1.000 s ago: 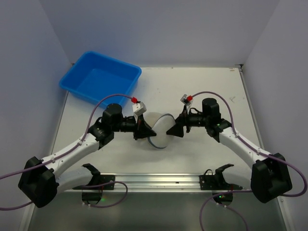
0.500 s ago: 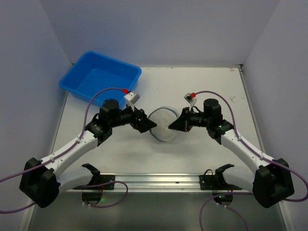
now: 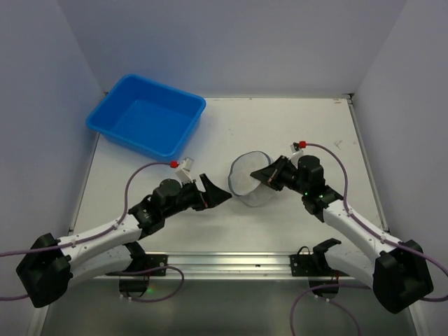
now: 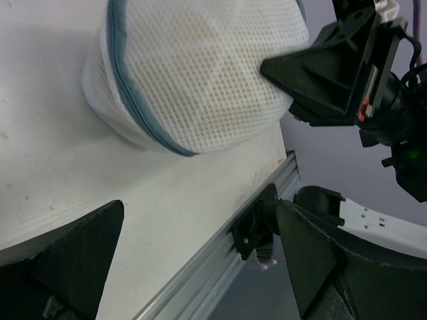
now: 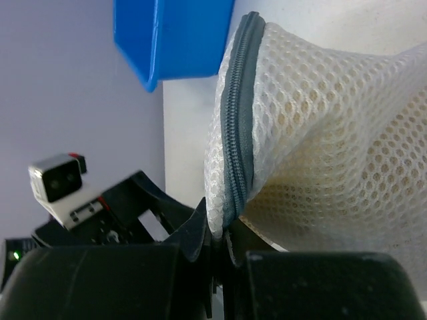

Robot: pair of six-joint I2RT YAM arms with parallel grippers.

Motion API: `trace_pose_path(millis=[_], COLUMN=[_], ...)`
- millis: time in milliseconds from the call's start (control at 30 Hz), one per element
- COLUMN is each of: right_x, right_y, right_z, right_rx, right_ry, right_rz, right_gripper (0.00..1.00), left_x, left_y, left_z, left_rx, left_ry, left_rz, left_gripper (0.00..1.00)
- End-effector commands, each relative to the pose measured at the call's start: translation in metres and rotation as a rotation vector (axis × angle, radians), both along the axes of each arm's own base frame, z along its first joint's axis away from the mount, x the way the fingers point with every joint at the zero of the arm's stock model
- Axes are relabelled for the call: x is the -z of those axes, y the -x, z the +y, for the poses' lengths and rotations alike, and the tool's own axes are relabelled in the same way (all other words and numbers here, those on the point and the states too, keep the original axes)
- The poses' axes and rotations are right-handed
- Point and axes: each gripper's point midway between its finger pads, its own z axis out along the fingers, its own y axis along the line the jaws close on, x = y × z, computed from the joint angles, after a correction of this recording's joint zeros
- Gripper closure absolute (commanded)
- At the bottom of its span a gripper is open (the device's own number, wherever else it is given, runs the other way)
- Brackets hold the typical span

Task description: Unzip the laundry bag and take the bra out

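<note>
Our right claw (image 5: 217,241) is clenched on the laundry bag (image 5: 313,133), pinching the white mesh just beside the grey zip (image 5: 233,120). The zip looks closed along the stretch we can see. The overhead view shows this claw (image 3: 257,175) holding the bag (image 3: 246,183) tipped on edge, a little right of the surface's (image 3: 294,126) middle. Our left claw (image 4: 200,203) is released, its fingers spread wide with nothing between them. It faces the bag (image 4: 200,73) from just beside it without touching. A faint mustard tint shows through the mesh, but we cannot make out the garment's shape. The blue tub (image 3: 147,115) sits at the far left corner, well apart.
</note>
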Motion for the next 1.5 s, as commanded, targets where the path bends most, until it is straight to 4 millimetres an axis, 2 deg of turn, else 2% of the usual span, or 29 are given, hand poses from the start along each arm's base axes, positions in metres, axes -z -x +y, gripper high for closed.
trace_pose_path(millis=[0,167,200,233,300,333,433,533,600,667,700,767,1133,1300,1333,1400,1467], right_x=[-0.009,-0.003,-0.005,-0.004,-0.005,-0.006,-0.006,-0.009,-0.010,-0.007,-0.009,-0.007,-0.018,-0.020,-0.021,-0.017,-0.017], right_y=[-0.014,-0.011,-0.011,-0.011,-0.011,-0.009,-0.008,-0.006,-0.005,-0.003,-0.003,-0.003,0.001,0.002,0.002,0.004,0.006], right_z=[0.001,0.001,0.002,0.002,0.004,0.005,0.004,0.005,0.006,0.007,0.008,0.006,0.006,0.008,0.009,0.012,0.016], right_rx=[0.120,0.153,0.151,0.149,0.142,0.141,0.146,0.137,0.127,0.125,0.118,0.125,0.089,0.062,0.048,0.024,-0.004], right_ry=[-0.099,-0.154,-0.156,-0.156,-0.169,-0.184,-0.206,-0.213,-0.215,-0.220,-0.232,-0.233,-0.200,-0.185,-0.173,-0.160,-0.165], right_rz=[0.016,0.038,0.035,0.042,0.043,0.051,0.061,0.058,0.058,0.071,0.060,0.062,-0.012,-0.036,-0.051,-0.044,-0.048], right_gripper=[1.00,1.00,1.00,1.00,1.00,1.00,1.00,1.00,1.00,1.00,1.00,1.00,1.00,1.00,1.00,1.00,1.00], left_x=[-0.029,-0.033,-0.024,-0.027,-0.017,-0.020,-0.010,-0.005,-0.004,-0.013,-0.010,-0.018,0.011,0.012,0.011,0.011,0.006], left_y=[-0.004,-0.011,-0.010,-0.013,-0.015,-0.016,-0.021,-0.027,-0.030,-0.035,-0.036,-0.037,-0.037,-0.040,-0.040,-0.040,-0.039], left_z=[-0.020,-0.033,-0.039,-0.042,-0.048,-0.050,-0.056,-0.055,-0.053,-0.055,-0.057,-0.067,-0.070,-0.068,-0.068,-0.066,-0.067], left_rx=[-0.078,-0.118,-0.113,-0.119,-0.124,-0.123,-0.127,-0.157,-0.175,-0.188,-0.180,-0.148,-0.154,-0.148,-0.147,-0.144,-0.131], left_ry=[0.206,0.244,0.232,0.250,0.249,0.266,0.246,0.232,0.232,0.253,0.243,0.257,0.208,0.212,0.220,0.228,0.249], left_rz=[0.015,-0.006,0.017,0.007,0.033,0.026,0.047,0.044,0.031,0.004,0.003,-0.007,0.080,0.080,0.076,0.071,0.052], left_gripper=[0.00,0.00,0.00,0.00,0.00,0.00,0.00,0.04,0.10,0.17,0.19,0.22,0.21,0.33,0.40,0.46,0.58])
